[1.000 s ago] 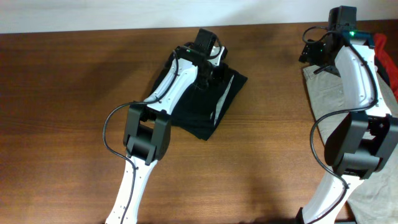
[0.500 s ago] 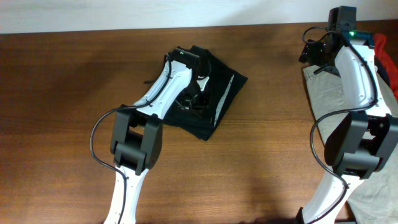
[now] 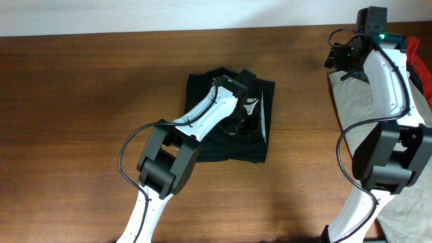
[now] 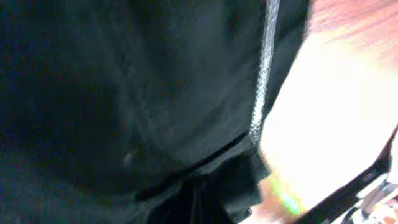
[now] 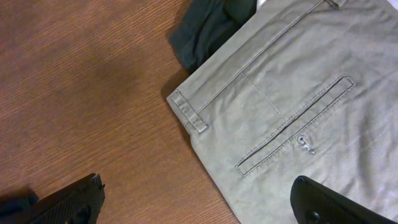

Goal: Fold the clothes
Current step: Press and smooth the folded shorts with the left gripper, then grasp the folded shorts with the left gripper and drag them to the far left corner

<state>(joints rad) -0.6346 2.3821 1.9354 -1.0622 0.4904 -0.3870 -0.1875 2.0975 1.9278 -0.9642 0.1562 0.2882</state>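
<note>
A black garment (image 3: 202,84) with thin white stripes lies folded in a rough square at the table's middle. My left gripper (image 3: 244,120) is down on its right part. In the left wrist view black cloth (image 4: 124,93) fills most of the frame, with a white stripe (image 4: 264,74), and it bunches where the jaws are; the fingers are hidden. Khaki trousers (image 3: 351,101) lie at the right edge. My right gripper (image 3: 341,57) hovers open and empty over their corner (image 5: 298,93), one finger on each side of the wrist view (image 5: 199,199).
A dark cloth (image 5: 211,25) lies by the trousers' top corner. A red item (image 3: 413,46) is at the far right. More grey fabric (image 3: 405,209) hangs at the lower right. Bare brown table (image 3: 67,101) spreads to the left.
My left arm has swung right, and the black garment has turned and slid right with it, from tilted to roughly square. The right arm has not moved.
</note>
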